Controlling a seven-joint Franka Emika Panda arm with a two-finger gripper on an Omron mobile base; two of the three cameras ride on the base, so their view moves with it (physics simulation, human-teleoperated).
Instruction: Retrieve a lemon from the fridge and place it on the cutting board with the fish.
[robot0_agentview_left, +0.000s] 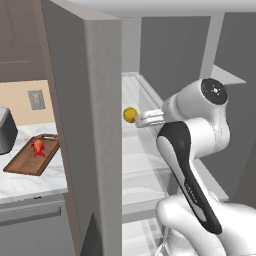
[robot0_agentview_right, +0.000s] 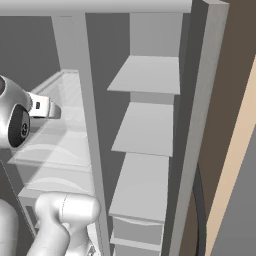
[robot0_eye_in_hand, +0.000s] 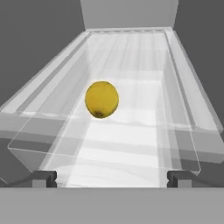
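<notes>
Fridge (robot0_agentview_left: 95, 100) open, jaws wide and empty short of lemon (robot0_eye_in_hand: 101, 99) on shelf; grasp, carry to cutting board (robot0_agentview_left: 27, 162) all left.

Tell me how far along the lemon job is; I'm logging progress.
Done: the fridge stands open, arm reaching inside. In hand: the open hand faces the lemon on a shelf, not yet gripping it. Left: grasp it, carry it out, set it on the cutting board beside the fish.
</notes>
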